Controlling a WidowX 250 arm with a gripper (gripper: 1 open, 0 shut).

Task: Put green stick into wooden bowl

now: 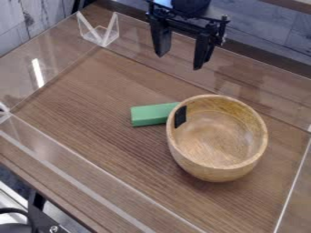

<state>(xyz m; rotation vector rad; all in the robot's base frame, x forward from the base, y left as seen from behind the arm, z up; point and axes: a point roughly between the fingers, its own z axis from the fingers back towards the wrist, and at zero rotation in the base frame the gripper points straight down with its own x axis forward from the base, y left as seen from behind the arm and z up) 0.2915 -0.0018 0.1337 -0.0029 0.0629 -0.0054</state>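
The green stick (153,115) is a flat bright-green block lying on the wooden tabletop, its right end just left of the bowl's rim. The wooden bowl (219,136) is round and light tan, with a small black mark on its left rim, and I see nothing inside it. My gripper (183,53) hangs above the table at the back, its two dark fingers pointing down and spread apart with nothing between them. It is well above and behind both the stick and the bowl.
Clear acrylic walls (49,82) fence the wooden table (97,146) on the left, front and right. A small clear bracket (97,29) stands at the back left corner.
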